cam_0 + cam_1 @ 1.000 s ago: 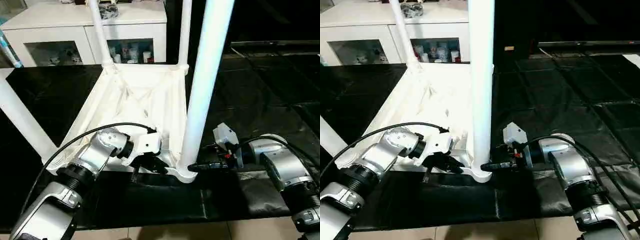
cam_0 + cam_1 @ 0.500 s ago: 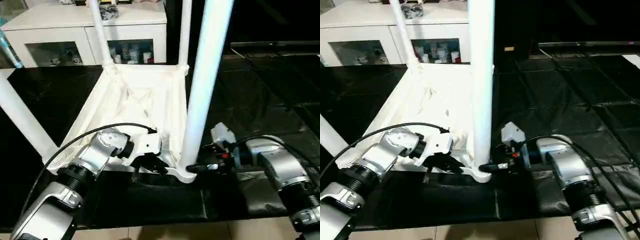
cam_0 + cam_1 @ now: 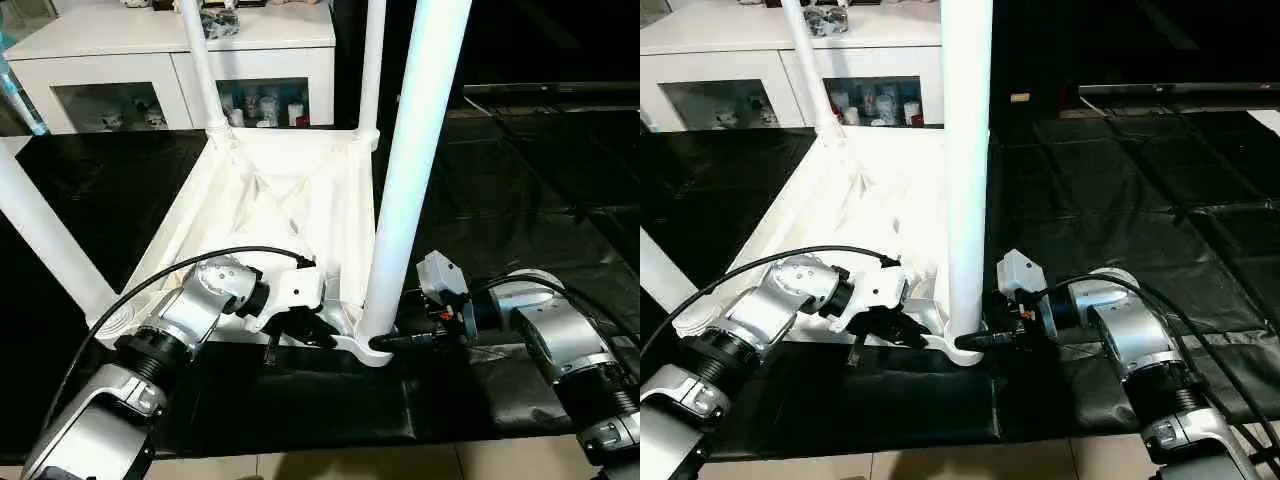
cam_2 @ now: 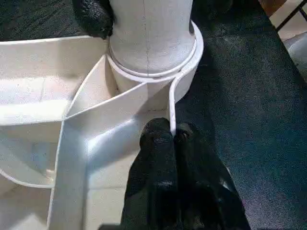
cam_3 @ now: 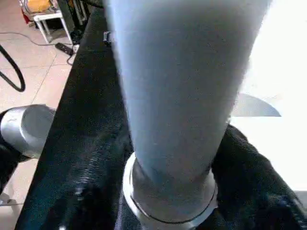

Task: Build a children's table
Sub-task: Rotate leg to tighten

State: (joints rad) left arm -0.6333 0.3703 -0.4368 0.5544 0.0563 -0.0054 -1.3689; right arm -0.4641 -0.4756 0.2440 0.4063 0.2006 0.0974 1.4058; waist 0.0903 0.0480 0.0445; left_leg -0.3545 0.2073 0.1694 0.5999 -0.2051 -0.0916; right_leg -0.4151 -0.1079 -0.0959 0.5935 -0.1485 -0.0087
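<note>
The smooth white plastic table (image 3: 270,215) lay upside down on the black mat (image 3: 520,200). The left gripper (image 4: 171,139) pinched its thin rim. The right gripper (image 3: 385,343) seemed to hug the round near leg (image 3: 405,180).

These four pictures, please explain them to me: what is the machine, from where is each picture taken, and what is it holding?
The machine is a humanoid robot with two silver arms, each ending in two black fingers. The two wide pictures come from cameras in its head, looking down over the arms. The two close pictures come from cameras on its wrists.

On the black mat lies a white plastic table top, upside down, with its legs pointing up. The left gripper is shut on the thin rim of the table top, beside the nearest corner. The right gripper reaches to the base of the nearest leg, which stands in its corner socket; its fingers sit on either side of the leg. Behind stands a white cabinet.
</note>
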